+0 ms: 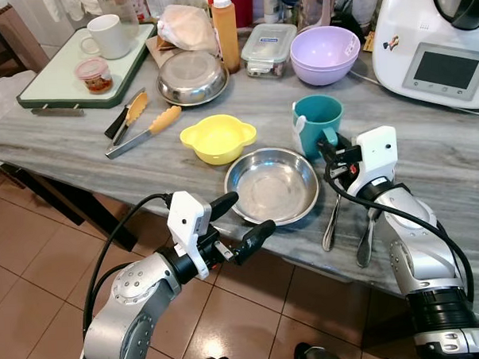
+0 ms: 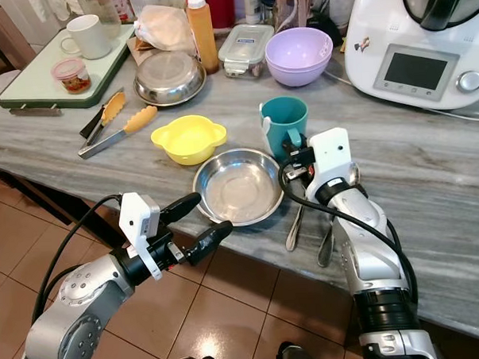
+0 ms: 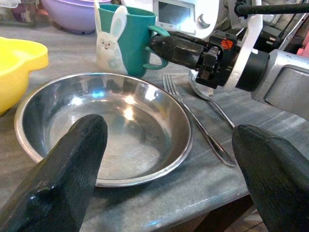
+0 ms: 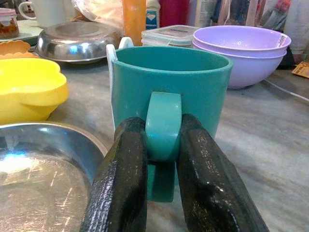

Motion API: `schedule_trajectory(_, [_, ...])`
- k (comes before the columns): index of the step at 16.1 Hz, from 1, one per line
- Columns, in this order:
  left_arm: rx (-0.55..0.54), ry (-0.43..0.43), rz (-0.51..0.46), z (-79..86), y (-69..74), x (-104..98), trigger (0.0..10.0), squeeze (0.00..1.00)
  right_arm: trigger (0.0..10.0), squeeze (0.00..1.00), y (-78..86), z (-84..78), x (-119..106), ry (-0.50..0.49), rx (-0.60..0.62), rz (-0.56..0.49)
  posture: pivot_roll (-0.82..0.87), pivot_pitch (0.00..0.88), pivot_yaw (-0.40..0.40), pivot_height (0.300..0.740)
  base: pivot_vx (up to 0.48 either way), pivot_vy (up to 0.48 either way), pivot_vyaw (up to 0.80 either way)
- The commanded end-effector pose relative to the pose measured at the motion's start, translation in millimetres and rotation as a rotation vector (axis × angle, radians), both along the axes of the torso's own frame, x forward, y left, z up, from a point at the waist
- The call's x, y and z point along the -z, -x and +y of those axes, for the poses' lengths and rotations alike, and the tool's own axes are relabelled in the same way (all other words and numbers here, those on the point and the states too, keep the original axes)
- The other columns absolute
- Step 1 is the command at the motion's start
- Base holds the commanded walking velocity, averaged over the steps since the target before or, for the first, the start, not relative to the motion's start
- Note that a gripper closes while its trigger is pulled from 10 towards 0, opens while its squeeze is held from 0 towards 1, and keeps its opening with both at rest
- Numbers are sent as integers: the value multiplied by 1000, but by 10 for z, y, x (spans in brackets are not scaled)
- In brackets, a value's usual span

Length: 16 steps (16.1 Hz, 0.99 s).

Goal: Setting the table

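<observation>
The right gripper (image 4: 161, 159) is pinching the handle of the teal mug (image 1: 317, 122), its two black fingers (image 4: 123, 183) closed tight on either side of it. The mug is standing upright on the grey counter (image 1: 453, 150), just behind the steel plate (image 1: 272, 186) and beside the yellow bowl (image 1: 217, 138). A fork (image 3: 193, 116) and a spoon (image 1: 364, 242) are lying on the counter to the right of the plate, under the right arm. The left gripper (image 1: 243, 219) is hovering at the counter's near edge in front of the plate, its fingers (image 3: 63, 179) spread wide and holding nothing. Farther back, tongs (image 1: 137, 120), a purple bowl (image 1: 325, 54), and a green tray (image 1: 52, 84) with a white cup (image 1: 108, 36) are sitting on the counter.
</observation>
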<state>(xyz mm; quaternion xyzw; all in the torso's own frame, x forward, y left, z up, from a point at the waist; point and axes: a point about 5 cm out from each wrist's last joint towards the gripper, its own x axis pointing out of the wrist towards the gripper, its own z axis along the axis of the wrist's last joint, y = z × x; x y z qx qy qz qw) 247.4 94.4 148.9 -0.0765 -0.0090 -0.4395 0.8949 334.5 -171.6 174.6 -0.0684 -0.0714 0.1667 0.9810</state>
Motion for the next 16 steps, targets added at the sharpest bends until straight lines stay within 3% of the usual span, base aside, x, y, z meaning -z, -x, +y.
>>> schedule_trajectory(1, [15, -7, 1, 3, 37, -8, 10000, 0, 10000, 0, -18, 38, -32, -4, -23, -18, 26, 200, 104, 740, 0, 0, 0])
schedule_trajectory(3, [14, -8, 5, 2, 44, 0, 10000, 0, 10000, 0, -13, 66, -22, -4, -29, -21, 29, 199, 104, 740, 0, 0, 0])
schedule_trajectory(4, [11, -8, 5, 4, 38, -2, 10000, 0, 10000, 141, -1, 88, -8, -8, -37, -19, 30, 196, 105, 740, 0, 0, 0])
schedule_trajectory(5, [9, -7, 5, 7, 32, -1, 10000, 0, 10000, 741, 7, 90, 9, -9, -37, -17, 28, 195, 101, 740, 0, 0, 0])
schedule_trajectory(6, [9, -6, 7, 10, 32, 1, 10000, 0, 10000, 984, 18, 92, 21, -11, -39, -15, 28, 195, 101, 740, 0, 0, 0])
schedule_trajectory(16, [-3, 0, 6, 16, 20, 11, 10000, 0, 10000, 1000, 40, 101, -67, -16, -21, -58, 30, 186, 103, 740, 0, 0, 0])
